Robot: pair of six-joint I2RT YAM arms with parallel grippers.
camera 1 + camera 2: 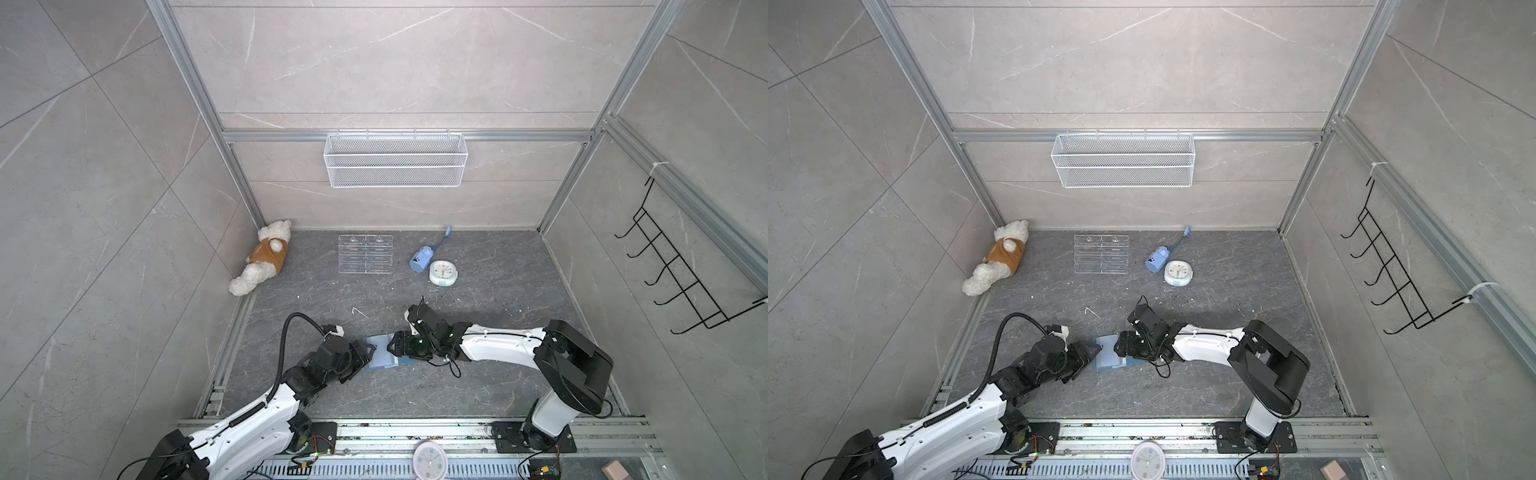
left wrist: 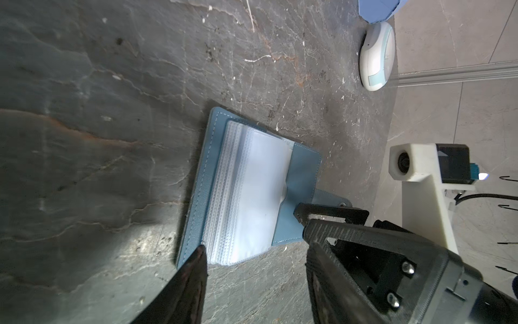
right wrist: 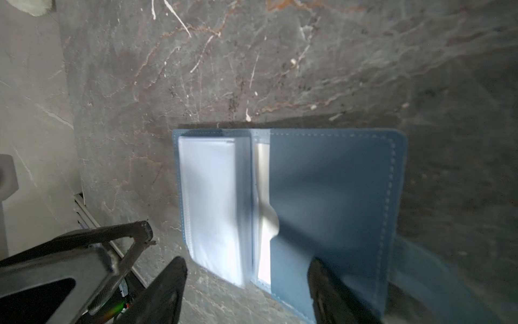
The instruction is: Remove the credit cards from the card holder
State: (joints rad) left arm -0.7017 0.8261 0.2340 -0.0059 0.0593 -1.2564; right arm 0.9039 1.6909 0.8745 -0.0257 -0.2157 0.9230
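In both top views the card holder [image 1: 380, 355] is partly covered by the left claw [image 1: 365, 354] and the right claw [image 1: 394, 345]. In the right wrist view it is blurred and cut off by the picture's edge. Whether credit cards are held in the clear sleeves [image 2: 252, 190] cannot be told. The pink clock [image 1: 430, 461] is cropped.

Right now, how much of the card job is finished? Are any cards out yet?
Done: the card holder lies open on the table, with its clear sleeves showing. In hand: nothing. The left claw and right claw both hang open at its edges. Left: all the pulling out. No card lies on the table, and a pale edge tucked inside the holder may be one waiting.
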